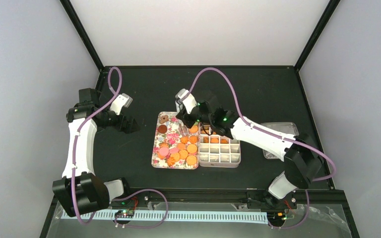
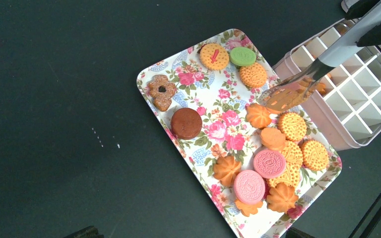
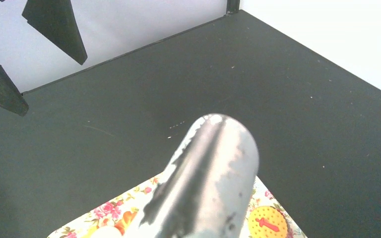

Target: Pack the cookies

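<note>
Over the tray [image 2: 198,96] of cookies [image 2: 269,163], the right hand [image 1: 187,120] clamps tongs [image 2: 297,89]; the left hand [image 1: 128,124], fingertips [image 2: 84,231] cut off, stands open.

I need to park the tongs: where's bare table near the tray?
Bare table lies between the left gripper and the tray, and behind the tray toward the back wall. Crowded: the tray's near end under cookies, and beside the box, where the right arm crosses.
</note>
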Available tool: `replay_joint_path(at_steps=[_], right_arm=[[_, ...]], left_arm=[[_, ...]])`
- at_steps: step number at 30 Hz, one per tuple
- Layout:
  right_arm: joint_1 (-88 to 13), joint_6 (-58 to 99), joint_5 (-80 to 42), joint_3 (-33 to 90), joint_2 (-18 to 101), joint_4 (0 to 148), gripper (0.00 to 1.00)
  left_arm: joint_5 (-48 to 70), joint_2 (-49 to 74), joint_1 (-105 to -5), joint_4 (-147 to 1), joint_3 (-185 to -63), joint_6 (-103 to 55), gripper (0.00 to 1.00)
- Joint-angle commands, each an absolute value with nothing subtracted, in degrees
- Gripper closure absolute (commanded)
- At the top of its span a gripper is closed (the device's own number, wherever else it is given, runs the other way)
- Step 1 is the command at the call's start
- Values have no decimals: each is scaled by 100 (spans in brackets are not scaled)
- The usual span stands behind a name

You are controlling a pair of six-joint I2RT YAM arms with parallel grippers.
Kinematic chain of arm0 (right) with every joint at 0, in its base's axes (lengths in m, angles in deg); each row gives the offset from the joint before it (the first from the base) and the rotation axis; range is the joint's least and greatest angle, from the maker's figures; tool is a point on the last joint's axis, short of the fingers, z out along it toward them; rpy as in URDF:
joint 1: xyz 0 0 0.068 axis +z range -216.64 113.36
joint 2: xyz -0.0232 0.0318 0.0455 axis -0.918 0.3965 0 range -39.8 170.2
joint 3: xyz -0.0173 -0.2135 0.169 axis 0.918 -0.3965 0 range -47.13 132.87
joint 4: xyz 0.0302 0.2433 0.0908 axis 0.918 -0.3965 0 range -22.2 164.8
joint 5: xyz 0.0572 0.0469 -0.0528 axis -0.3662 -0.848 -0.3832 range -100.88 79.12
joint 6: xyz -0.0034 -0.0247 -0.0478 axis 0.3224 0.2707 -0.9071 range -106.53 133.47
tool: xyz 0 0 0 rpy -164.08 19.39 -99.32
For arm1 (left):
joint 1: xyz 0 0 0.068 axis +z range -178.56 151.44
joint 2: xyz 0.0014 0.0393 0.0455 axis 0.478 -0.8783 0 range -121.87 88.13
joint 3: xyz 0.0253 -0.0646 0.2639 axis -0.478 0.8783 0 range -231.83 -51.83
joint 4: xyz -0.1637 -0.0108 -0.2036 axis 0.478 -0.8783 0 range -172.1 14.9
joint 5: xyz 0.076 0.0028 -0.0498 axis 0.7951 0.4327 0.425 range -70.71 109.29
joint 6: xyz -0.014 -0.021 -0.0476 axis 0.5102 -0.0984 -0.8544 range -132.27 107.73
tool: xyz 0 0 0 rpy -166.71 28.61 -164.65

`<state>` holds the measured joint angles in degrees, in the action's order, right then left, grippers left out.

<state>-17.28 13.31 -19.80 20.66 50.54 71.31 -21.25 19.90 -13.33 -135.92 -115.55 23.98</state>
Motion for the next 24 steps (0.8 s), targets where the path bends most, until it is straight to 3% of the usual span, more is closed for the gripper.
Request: replay_joint_path(at_steps=[1,11,24], right_arm=[[-1752,1253,-1960,2229,4964,7183,82],[-1736,1341,-1970,2107,5396,7554,72],[-1605,1331,-1900,1745,5543,7602,68]], left_arm=[[-2232,2081,-1285,-13610,-11598,2476,1],[-2139,2126,-1289,-13662,-11615,2517,1],[-2154,2133,-1291,-13749,-11701,2548,1]])
